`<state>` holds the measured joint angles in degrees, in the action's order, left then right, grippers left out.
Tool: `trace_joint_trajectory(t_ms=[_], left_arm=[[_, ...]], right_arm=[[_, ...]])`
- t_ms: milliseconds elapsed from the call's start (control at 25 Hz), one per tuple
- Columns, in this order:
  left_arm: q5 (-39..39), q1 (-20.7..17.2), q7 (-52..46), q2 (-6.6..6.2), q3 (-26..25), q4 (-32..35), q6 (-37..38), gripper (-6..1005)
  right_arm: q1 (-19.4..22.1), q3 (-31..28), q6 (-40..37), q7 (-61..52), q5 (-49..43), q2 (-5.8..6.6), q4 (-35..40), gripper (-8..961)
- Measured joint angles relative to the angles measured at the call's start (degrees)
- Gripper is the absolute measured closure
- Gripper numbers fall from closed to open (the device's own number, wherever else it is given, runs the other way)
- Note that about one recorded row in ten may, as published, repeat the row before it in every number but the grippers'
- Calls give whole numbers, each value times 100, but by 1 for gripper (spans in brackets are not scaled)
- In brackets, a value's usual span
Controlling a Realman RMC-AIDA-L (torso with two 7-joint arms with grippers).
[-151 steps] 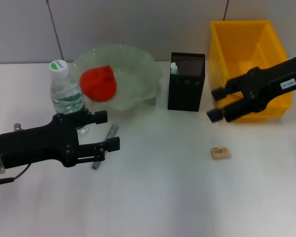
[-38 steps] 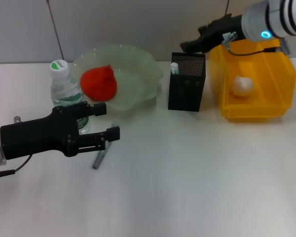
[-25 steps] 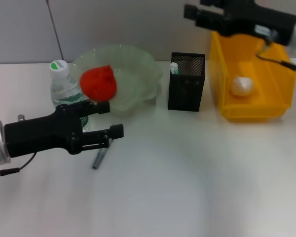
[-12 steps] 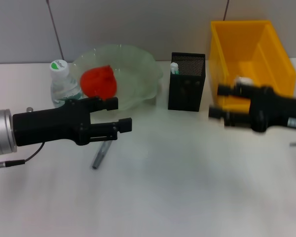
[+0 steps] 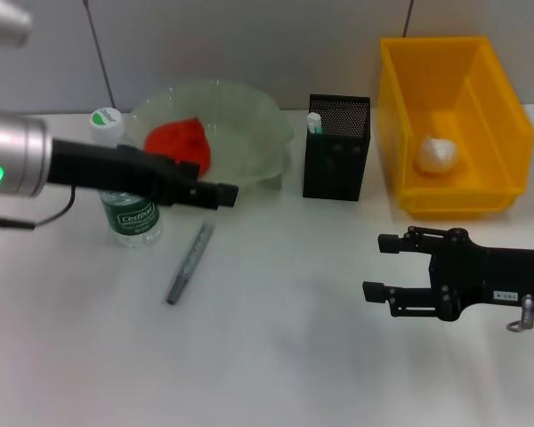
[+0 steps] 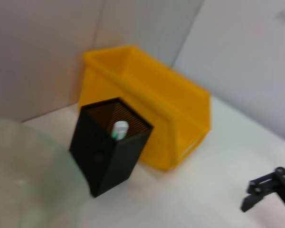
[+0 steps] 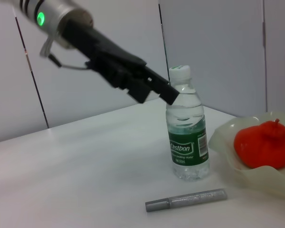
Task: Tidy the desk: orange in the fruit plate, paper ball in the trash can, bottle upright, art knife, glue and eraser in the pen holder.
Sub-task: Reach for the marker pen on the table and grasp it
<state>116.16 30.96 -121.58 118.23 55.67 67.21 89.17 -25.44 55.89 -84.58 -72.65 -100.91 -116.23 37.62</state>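
The right gripper (image 5: 374,267) hovers at the lower right of the frame with its fingers spread, grasping nothing. The left gripper (image 5: 221,192) hangs at center left; it is open and empty. The art knife (image 5: 189,263) lies on the table (image 5: 276,356) beside the upright bottle (image 5: 129,213).

Bright yellow trash can (image 5: 481,191), black mesh pen holder (image 5: 336,147), pale green see-through fruit plate (image 5: 245,116), red-orange orange (image 5: 180,147), silvery grey art knife (image 5: 189,263), green-labelled bottle (image 5: 135,221), white worktop (image 5: 276,356).
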Motion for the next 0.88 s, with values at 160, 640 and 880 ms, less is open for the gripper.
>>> trace_joint_trajectory(t_ms=[160, 640, 880], left_arm=[[1263, 648, -1736, 10, 337, 777, 130, 276], [3295, 2340, -3147, 67, 1020, -427, 241, 278], [3731, 2686, -3294, 89, 1242, -1230, -149, 279]], right_arm=[[17, 25, 31, 127, -5, -13, -36, 178], [4, 7, 79, 140, -141, -32, -44, 177], [4, 3, 121, 144, -145, -31, -44, 178]])
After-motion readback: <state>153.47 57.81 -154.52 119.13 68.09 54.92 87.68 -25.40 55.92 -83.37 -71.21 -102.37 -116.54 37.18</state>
